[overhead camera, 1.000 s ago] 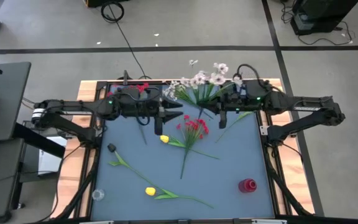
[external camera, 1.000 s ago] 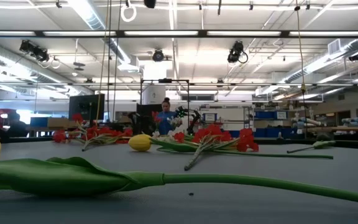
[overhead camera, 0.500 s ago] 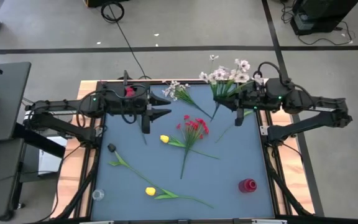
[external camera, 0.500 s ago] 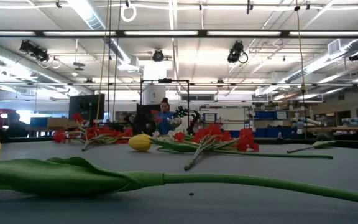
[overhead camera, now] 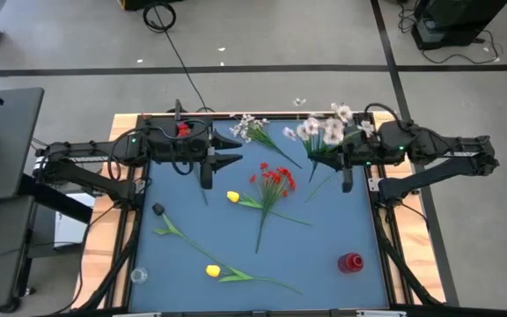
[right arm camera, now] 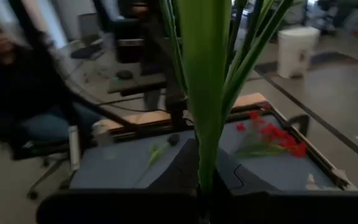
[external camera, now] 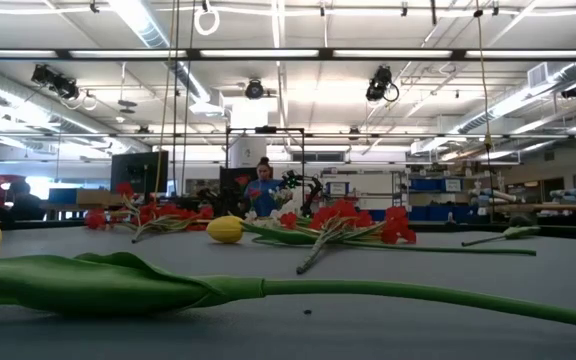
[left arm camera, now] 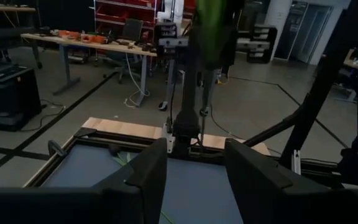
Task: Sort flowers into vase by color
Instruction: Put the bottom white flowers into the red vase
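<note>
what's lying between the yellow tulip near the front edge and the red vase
Only that yellow tulip's own green stem and leaves; beyond them the mat is bare up to the red vase, as the high view shows.

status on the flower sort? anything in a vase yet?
Done: nothing visibly in a vase; the red vase looks empty.
In hand: the right gripper holds a white spray, jaws shut on its stems. The left gripper holds nothing, jaws open.
Left: red cluster, two yellow tulips and another white spray lie on the table.
</note>
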